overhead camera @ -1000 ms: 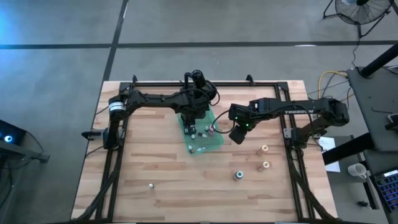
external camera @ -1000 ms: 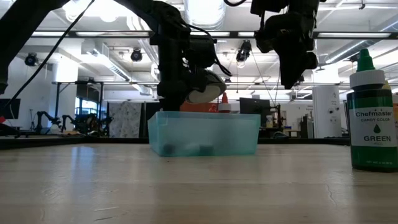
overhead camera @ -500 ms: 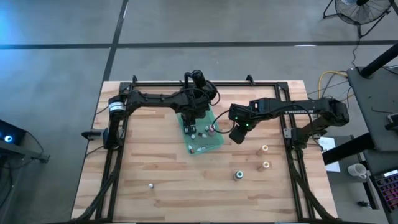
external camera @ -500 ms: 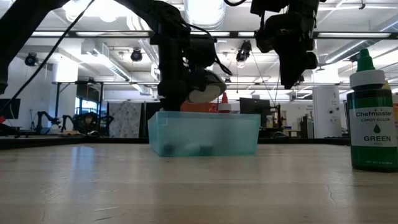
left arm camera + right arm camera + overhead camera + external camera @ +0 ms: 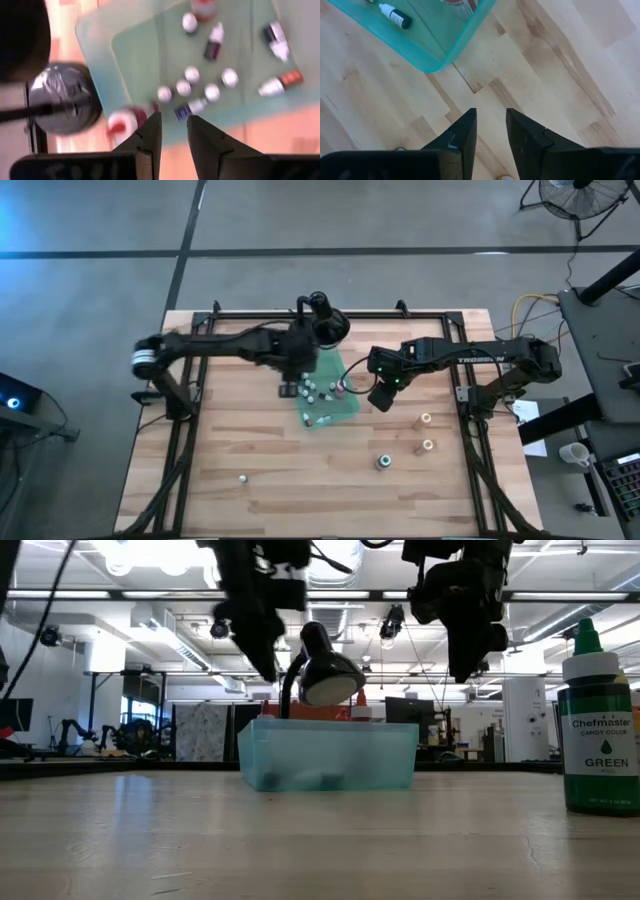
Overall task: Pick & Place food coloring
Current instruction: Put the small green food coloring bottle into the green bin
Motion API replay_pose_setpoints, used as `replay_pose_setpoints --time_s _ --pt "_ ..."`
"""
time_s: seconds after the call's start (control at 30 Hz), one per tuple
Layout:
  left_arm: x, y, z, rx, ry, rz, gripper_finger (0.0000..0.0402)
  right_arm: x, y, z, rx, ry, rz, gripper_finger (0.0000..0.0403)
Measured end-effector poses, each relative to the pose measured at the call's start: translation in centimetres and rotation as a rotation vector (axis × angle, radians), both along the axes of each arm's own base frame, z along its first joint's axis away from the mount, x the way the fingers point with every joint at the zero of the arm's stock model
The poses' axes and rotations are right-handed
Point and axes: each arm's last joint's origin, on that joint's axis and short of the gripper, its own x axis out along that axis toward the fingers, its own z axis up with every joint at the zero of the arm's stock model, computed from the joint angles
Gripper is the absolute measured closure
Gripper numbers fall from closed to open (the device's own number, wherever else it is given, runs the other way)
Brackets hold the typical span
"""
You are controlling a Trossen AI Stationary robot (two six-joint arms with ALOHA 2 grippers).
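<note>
Several tiny food coloring bottles [image 5: 200,90] stand and lie in the translucent teal tray [image 5: 140,55], which sits mid-table [image 5: 345,412]. A red, white-capped bottle [image 5: 120,125] shows at the tray's corner; inside or outside it, I cannot tell. My left gripper [image 5: 172,120] hangs above the tray's left edge [image 5: 290,383], its fingers a little apart with nothing between them. My right gripper [image 5: 490,117] hovers over bare wood just right of the tray [image 5: 380,395], fingers also slightly apart and empty. More bottles stand on the table: two [image 5: 425,419] [image 5: 428,445] at the right and a green one [image 5: 598,730].
A black round-based lamp [image 5: 325,330] [image 5: 325,675] stands at the tray's far side, close to my left arm. A lone small bottle [image 5: 241,477] stands near the front left. Black frame rails [image 5: 185,430] run along the table's left and right sides.
My left gripper has risen out of the tray, most of it in the last half second; in the low view it now hangs high above the tray's rim. The tray and my right arm have kept still.
</note>
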Motion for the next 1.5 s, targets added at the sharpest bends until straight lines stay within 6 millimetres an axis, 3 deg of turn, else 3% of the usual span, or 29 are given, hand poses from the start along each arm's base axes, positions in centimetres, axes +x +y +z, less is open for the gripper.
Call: replay_pose_setpoints --time_s 0.2,0.33,0.53,0.73,0.87,0.97,1.2,1.5 --pt "-5.8 -2.4 -0.5 -0.060 -0.037 0.106 0.0335 0.3 0.0 0.1 -0.003 -0.034 0.000 0.0303" --pt "-9.4 -5.3 -0.8 -0.135 -0.084 0.154 0.0335 0.5 0.0 0.1 -0.004 -0.052 -0.002 0.0307" --pt "-14.4 -12.3 -1.4 -0.243 -0.102 -0.140 0.0335 0.5 0.4 0.1 0.014 -0.052 -0.019 0.0309" --pt "-18.5 -18.9 -3.6 -0.269 -0.077 -0.380 0.0335 0.6 1.5 0.1 0.025 -0.051 0.004 0.0309" --pt "-18.9 -22.3 -5.5 -0.287 -0.135 -0.443 0.0335 0.6 1.9 0.1 0.026 -0.053 0.018 0.0312" --pt "-18.2 -23.8 -6.9 -0.286 -0.115 -0.427 0.0335 0.6 2.0 0.1 0.027 -0.054 0.021 0.0310" --pt "-16.9 -25.5 -9.1 -0.228 -0.025 -0.410 0.0335 0.6 2.0 0.1 0.026 -0.057 0.021 0.0312" --pt "-16.8 -25.7 -9.2 -0.252 -0.020 -0.414 0.0335 0.7 2.0 0.1 0.026 -0.058 0.021 0.0310"
